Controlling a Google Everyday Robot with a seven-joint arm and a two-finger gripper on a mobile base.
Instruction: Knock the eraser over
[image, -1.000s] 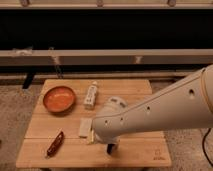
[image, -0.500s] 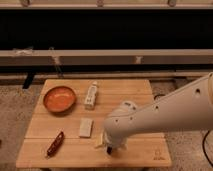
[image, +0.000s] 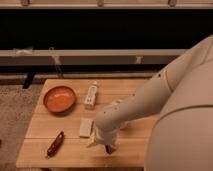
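- Eraser: hidden; judged to stand under the wrist at the table's front edge, right of the cream block. Likely light and stiff with dull, grippy faces, so a sideways nudge high on its body should topple it.
- Gripper: low over the table's front edge, pointing down (open or closed, I cannot tell).
- Table: pale wood, flat slats.
- Orange bowl: round, glossy.
- White stick: long, hard.
- Cream block: flat.
- Dark red object: slender.
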